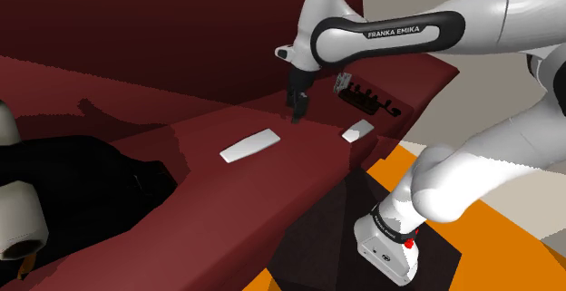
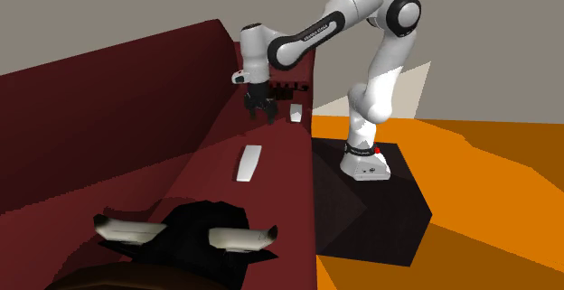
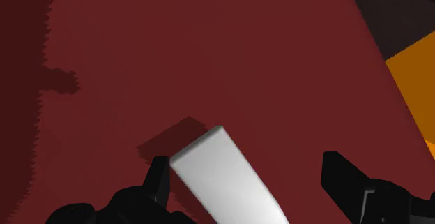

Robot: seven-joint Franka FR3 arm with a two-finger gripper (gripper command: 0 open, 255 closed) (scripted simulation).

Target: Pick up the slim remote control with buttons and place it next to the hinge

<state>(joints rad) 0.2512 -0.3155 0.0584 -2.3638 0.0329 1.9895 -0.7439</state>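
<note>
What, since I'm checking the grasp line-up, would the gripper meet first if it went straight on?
Likely the end of the white remote, lying between the fingers of the open gripper; otherwise the red sofa seat beside it. Depth is unclear.

Light falls unevenly from one side, dim on the dark red couch seat (image 1: 209,189); the glossy white robot arm (image 1: 508,13) is bright on top and grey beneath. In the wrist view the slim flat white remote (image 3: 223,181) throws a short dark shadow beside it, and a broader shadow has a saw-toothed edge. The orange floor (image 2: 488,198) is vividly lit
</note>
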